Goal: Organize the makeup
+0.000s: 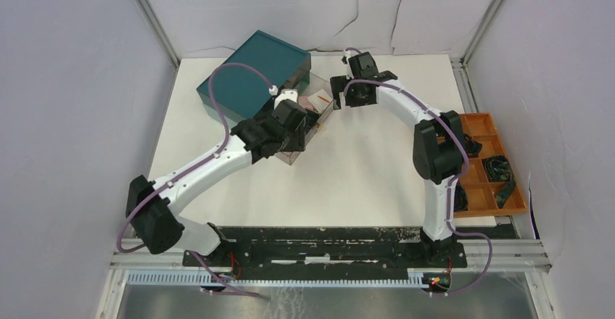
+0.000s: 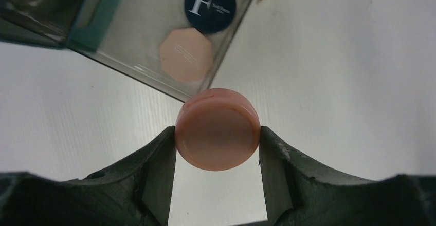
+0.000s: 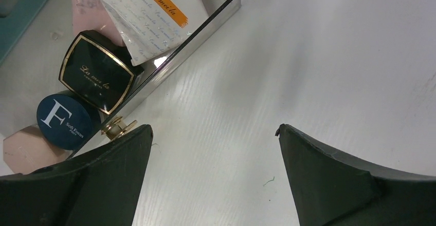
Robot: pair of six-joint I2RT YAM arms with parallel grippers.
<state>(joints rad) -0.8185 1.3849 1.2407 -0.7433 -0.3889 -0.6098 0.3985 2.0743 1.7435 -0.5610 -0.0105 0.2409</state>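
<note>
Now | pink round disc [image 2: 217, 138]: smooth, thick, lidded | left gripper [image 2: 217, 133] pinching it | right gripper [image 3: 213, 129] spread

The left arm [image 1: 210, 161] stretches toward 2 o'clock, left fingers [image 2: 163, 156] clamped on a pink disc [image 2: 217, 136]. The right arm [image 1: 406, 105] arches toward 11 o'clock, right fingers [image 3: 115, 151] spread wide, empty.
</note>
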